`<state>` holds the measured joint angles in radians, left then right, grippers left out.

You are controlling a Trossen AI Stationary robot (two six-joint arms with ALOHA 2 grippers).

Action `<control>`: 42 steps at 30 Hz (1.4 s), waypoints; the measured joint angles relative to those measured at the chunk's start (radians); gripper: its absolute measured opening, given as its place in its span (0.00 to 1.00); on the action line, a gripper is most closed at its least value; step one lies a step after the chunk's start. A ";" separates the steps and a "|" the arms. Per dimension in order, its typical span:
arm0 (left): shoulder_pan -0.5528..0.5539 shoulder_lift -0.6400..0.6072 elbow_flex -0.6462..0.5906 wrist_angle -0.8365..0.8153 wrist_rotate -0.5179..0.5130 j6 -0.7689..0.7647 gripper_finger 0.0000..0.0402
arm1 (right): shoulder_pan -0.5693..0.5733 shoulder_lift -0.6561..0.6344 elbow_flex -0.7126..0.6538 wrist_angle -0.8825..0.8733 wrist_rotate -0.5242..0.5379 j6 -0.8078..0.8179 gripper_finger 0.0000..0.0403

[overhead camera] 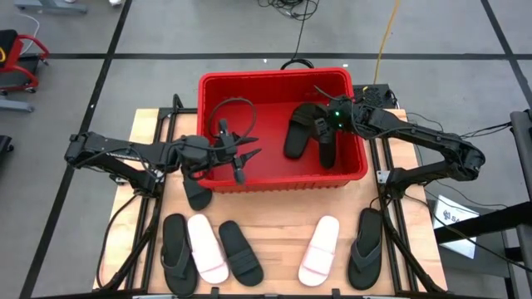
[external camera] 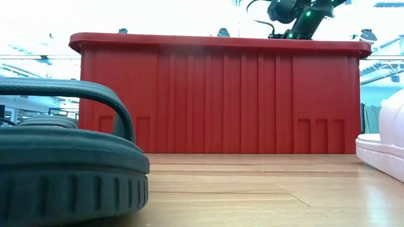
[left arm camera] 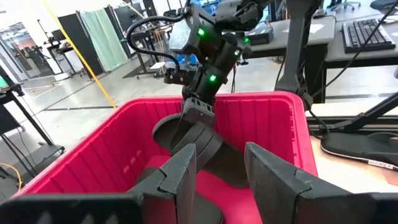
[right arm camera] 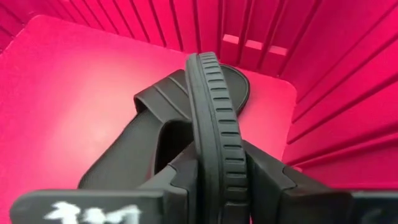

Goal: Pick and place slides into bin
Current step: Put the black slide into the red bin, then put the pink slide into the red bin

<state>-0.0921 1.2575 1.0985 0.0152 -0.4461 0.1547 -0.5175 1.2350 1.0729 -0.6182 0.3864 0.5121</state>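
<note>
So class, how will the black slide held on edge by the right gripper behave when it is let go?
Pinched on edge by the right gripper, the black slide looks fairly stiff. Released, it would probably tip flat onto the slide beneath. Its ribbed sole suggests good grip.

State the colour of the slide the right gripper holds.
Black slide, clearest in the right wrist view.

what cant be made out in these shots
- Low view: the inside of the bin is hidden by its own front wall.
- High view: the black slide under the left gripper is partly covered by that arm.
- Right wrist view: the held slide shows edge-on only; the right gripper hides its lower part.
</note>
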 joint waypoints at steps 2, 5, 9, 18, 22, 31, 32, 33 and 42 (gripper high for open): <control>0.000 0.000 0.000 0.001 0.000 0.000 0.36 | 0.000 0.000 0.000 0.000 0.003 0.000 0.26; 0.000 0.000 0.000 0.001 0.000 0.000 0.36 | 0.000 0.000 -0.001 0.003 0.019 0.000 0.29; 0.000 0.000 0.000 0.001 0.000 0.005 0.36 | 0.000 0.000 -0.001 0.023 0.029 -0.002 0.37; 0.012 0.000 0.000 -0.048 0.001 -0.002 0.36 | 0.000 -0.007 -0.001 0.114 0.010 -0.092 0.49; 0.024 -0.002 0.000 -0.047 0.001 0.000 0.36 | 0.000 -0.035 -0.001 0.215 -0.087 -0.183 0.48; 0.040 -0.110 0.001 -0.164 0.000 -0.065 0.36 | 0.056 -0.175 -0.001 0.233 -0.182 -0.356 0.25; 0.040 -0.128 0.001 -0.205 -0.001 -0.090 0.36 | 0.068 -0.193 -0.001 0.233 -0.182 -0.378 0.21; 0.039 -0.141 0.001 -0.226 -0.004 -0.118 0.36 | 0.081 -0.210 -0.001 0.232 -0.182 -0.401 0.17; 0.095 -0.144 0.069 -0.306 -0.055 -0.217 0.36 | 0.153 -0.332 -0.001 0.207 -0.182 -0.526 0.02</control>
<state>0.0033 1.1135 1.1677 -0.2905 -0.5014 -0.0620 -0.3649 0.9027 1.0721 -0.4115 0.2039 -0.0136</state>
